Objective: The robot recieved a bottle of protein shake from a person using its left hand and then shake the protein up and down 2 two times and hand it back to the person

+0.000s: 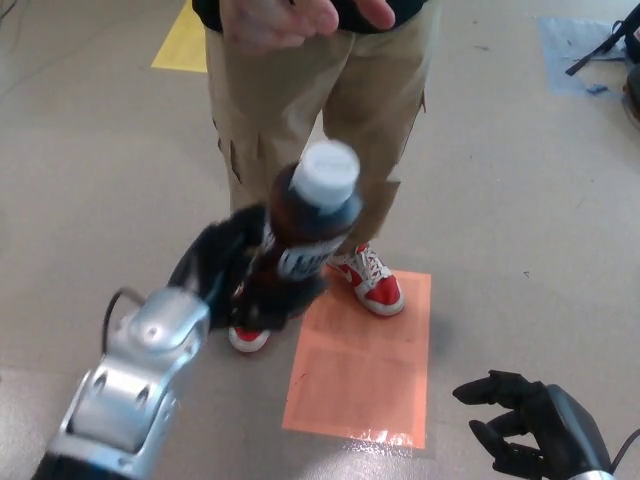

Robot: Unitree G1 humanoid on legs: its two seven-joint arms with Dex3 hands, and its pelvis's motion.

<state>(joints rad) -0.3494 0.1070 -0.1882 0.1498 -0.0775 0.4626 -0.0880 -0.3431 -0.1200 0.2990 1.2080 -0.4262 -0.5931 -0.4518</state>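
Note:
The brown protein shake bottle [303,237] with a white cap sits in my left hand [225,275], which is shut on its lower body. The bottle is blurred and tilts with its cap toward the upper right. The silver left forearm comes in from the lower left. A person's hands [300,17] hover open at the top edge, apart from the bottle. My right hand [530,425] rests low at the bottom right, fingers spread, holding nothing.
The person stands right in front in tan trousers [305,100] and red and white shoes [372,280]. An orange square [365,370] is taped on the grey floor, a yellow patch [185,40] lies at the top left.

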